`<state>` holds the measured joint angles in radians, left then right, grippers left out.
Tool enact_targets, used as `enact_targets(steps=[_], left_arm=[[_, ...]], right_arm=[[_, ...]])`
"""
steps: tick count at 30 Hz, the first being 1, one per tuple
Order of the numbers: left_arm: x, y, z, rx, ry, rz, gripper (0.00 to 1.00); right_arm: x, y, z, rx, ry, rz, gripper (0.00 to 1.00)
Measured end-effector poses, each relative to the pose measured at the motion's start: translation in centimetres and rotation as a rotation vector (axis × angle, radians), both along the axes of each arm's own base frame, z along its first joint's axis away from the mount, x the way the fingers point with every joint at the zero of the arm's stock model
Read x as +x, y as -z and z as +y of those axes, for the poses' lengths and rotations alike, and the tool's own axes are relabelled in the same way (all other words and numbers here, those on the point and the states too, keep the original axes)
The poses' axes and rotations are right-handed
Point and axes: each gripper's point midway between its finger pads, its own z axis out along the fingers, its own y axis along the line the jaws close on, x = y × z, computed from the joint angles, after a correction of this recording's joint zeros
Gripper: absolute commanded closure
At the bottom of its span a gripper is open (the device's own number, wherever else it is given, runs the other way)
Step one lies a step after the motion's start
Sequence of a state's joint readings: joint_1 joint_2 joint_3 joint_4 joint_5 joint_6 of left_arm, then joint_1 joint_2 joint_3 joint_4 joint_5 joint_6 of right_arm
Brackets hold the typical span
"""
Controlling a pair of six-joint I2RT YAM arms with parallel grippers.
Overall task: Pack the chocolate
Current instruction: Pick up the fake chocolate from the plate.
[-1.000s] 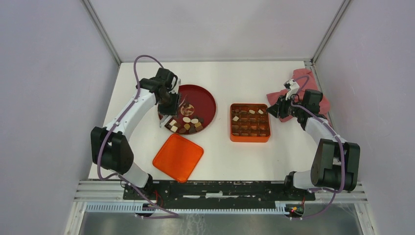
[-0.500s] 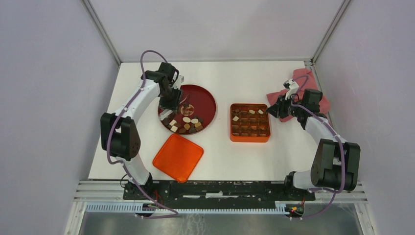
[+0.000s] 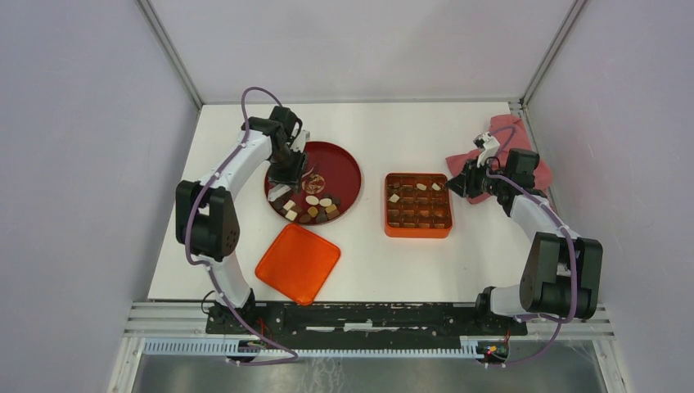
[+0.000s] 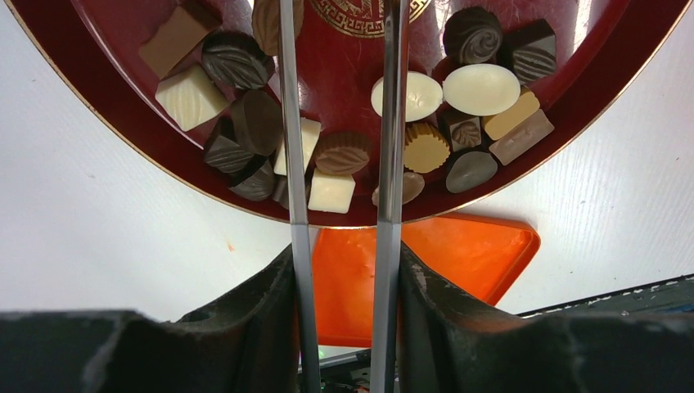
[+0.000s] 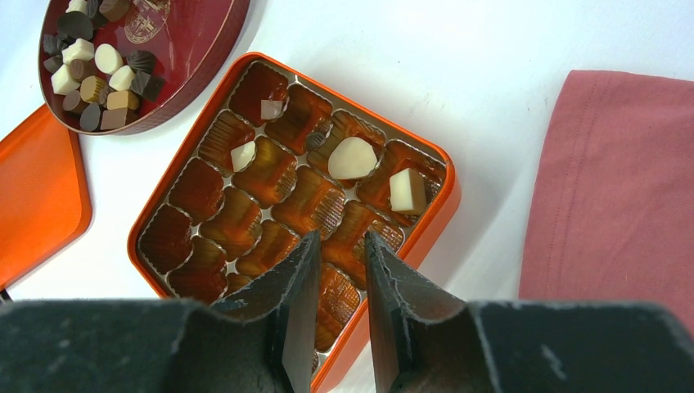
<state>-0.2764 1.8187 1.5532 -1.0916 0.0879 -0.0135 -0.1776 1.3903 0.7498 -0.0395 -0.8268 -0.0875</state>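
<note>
Currently: left gripper [image 3: 285, 184] holding metal tongs over chocolate [image 4: 342, 153] pile on red plate [image 4: 123, 139]; lined up for pick, I judge. Right gripper [image 5: 341, 237] slightly parted, empty, hovering over orange box [image 5: 434, 221], out of left's way. Few pieces [image 5: 353, 157] slotted; most cells vacant.

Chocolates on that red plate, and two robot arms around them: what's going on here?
Two robot arms are packing chocolates from a dark red plate into an orange box with compartments. The left gripper holds metal tongs over the pile on the plate. One tan ridged piece lies to the right of the tongs, apparently not gripped. The right gripper hovers open and empty by the box. Only a few pale pieces sit in the box, and its lid lies apart on the table.
</note>
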Motion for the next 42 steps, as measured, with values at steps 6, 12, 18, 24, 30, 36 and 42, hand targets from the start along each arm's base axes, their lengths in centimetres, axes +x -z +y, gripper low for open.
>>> enact_targets(steps=[6, 12, 18, 24, 30, 36, 42], left_arm=[[-0.1, 0.1, 0.0, 0.002, 0.000, 0.007, 0.55], [-0.3, 0.4, 0.1, 0.006, 0.000, 0.022, 0.58], [-0.6, 0.8, 0.1, 0.011, 0.000, 0.046, 0.67], [-0.8, 0.9, 0.0, 0.002, 0.003, 0.058, 0.98], [-0.8, 0.8, -0.2, -0.009, 0.001, 0.055, 0.98], [-0.8, 0.3, -1.2, -0.076, -0.031, 0.015, 0.98], [-2.2, 0.4, -1.6, -0.117, -0.067, 0.015, 0.98]], right_arm=[[0.0, 0.0, 0.0, 0.000, 0.000, 0.000, 0.68], [0.0, 0.0, 0.0, 0.000, 0.000, 0.000, 0.68], [0.0, 0.0, 0.0, 0.000, 0.000, -0.002, 0.68], [0.0, -0.2, 0.0, -0.001, 0.000, -0.008, 0.68], [0.0, -0.5, 0.0, -0.003, 0.000, -0.015, 0.68], [0.0, -0.6, 0.0, -0.003, 0.000, -0.020, 0.68], [0.0, -0.8, 0.0, -0.001, 0.001, -0.022, 0.68]])
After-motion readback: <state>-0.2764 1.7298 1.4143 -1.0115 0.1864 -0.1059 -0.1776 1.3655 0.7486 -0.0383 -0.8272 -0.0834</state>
